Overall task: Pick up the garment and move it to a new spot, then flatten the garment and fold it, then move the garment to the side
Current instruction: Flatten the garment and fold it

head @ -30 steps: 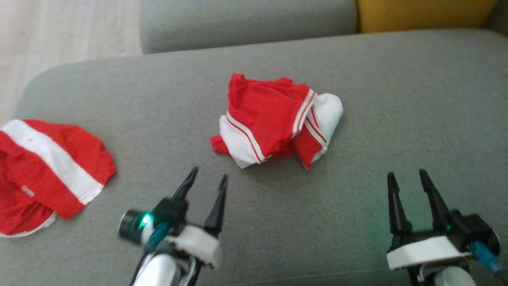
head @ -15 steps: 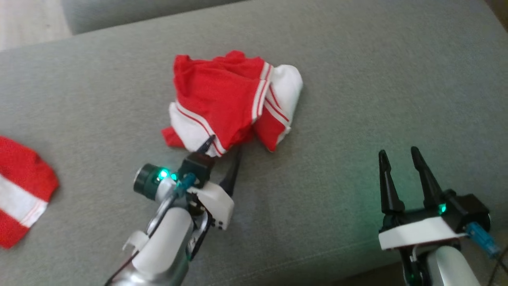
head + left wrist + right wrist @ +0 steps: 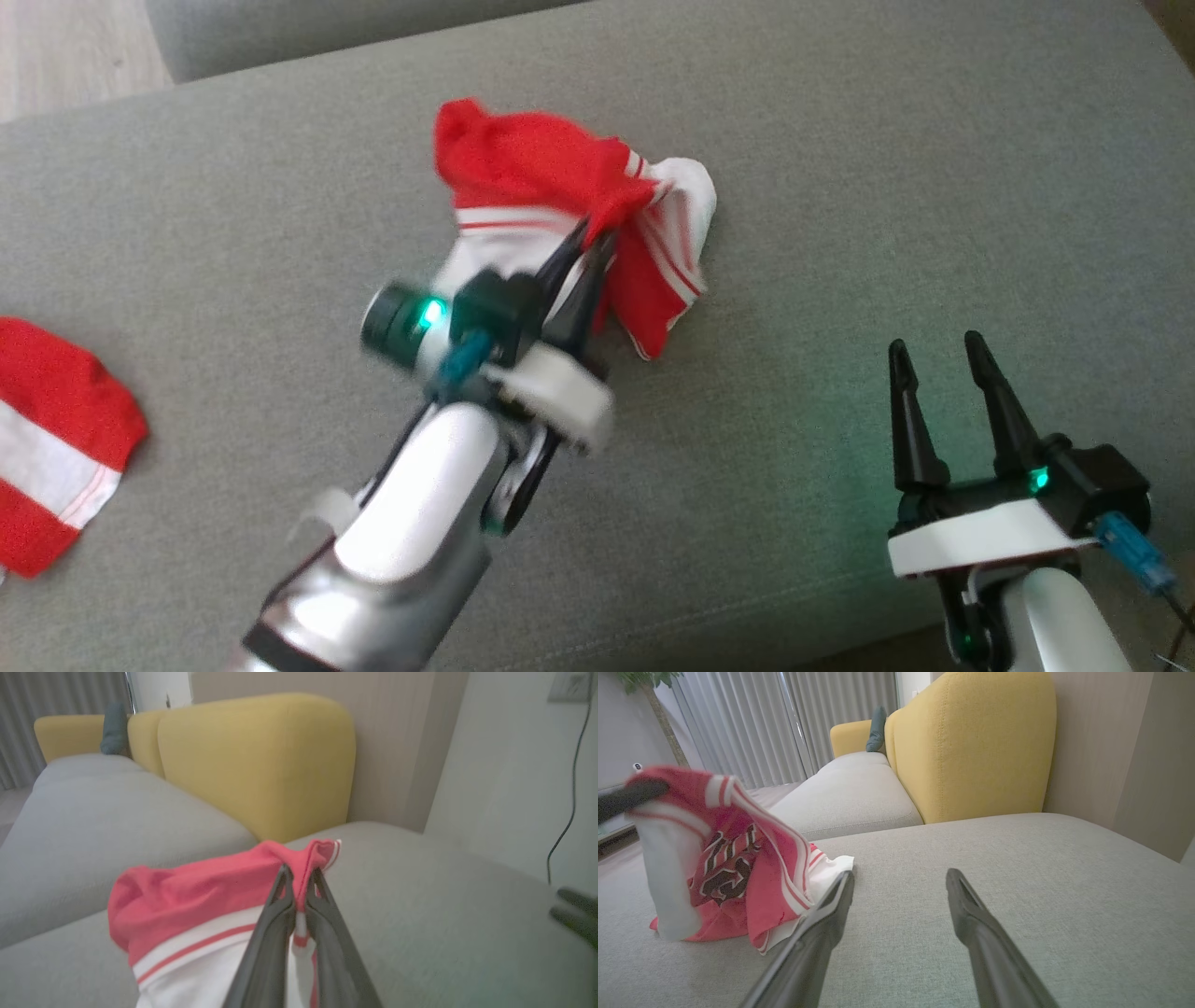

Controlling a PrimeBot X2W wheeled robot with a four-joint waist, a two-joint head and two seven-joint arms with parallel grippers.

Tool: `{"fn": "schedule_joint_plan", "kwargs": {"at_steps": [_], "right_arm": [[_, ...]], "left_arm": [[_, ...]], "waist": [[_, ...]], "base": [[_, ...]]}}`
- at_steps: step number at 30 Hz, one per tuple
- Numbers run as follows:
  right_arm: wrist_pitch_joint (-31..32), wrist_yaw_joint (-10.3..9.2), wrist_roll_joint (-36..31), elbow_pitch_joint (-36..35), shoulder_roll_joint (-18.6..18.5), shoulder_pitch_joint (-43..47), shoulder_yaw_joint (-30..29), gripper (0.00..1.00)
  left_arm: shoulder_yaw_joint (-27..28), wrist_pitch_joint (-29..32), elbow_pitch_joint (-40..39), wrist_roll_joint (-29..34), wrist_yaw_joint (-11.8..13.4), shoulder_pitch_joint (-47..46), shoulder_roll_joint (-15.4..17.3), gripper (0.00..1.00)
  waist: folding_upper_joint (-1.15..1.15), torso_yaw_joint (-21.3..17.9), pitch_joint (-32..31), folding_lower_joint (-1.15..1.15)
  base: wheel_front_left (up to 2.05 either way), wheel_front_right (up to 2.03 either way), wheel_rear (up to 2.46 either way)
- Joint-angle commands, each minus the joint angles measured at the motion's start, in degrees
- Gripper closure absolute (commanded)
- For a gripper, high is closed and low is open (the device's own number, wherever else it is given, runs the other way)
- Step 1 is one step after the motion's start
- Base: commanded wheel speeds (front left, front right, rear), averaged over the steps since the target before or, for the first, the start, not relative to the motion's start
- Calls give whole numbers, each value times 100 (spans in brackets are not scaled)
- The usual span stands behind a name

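Grey sofa seat (image 3: 840, 187) carries everything. Red-and-white jersey (image 3: 523, 168) sits mid-seat, one red fold raised, the rest bunched on the seat. Left end effector (image 3: 590, 245) is pinched tight on that fold, fingers nearly together. Second red-and-white garment (image 3: 47, 448) lies well left of the jersey. Right end effector (image 3: 935, 342) is spread wide, holding nothing, well right of the jersey.
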Motion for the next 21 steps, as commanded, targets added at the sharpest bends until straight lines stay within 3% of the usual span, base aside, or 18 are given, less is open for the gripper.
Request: {"fn": "schedule_joint_plan", "kwargs": {"at_steps": [1,10,18,21], "right_arm": [[-62,43,29,-145,-31,-128,165,0],[-62,43,1,-108,-31,-111,223,0],[-62,43,28,-188,-31,-111,172,0],[-62,43,26,-225,-31,-117,120,0]], "left_arm": [[97,-67,-419,-129,67,-470,5,100],[128,-70,-2048,-1008,796,-1099,5,100],[1149,-70,-1560,-1048,1208,-342,153,100],[1798,-70,-1296,-987,1362,191,319,100]], "waist": [[0,30,-55,0],[0,91,-155,0],[0,305,-20,0],[0,426,61,0]], "base": [[0,0,0],[0,0,0],[0,0,0],[0,0,0]]}}
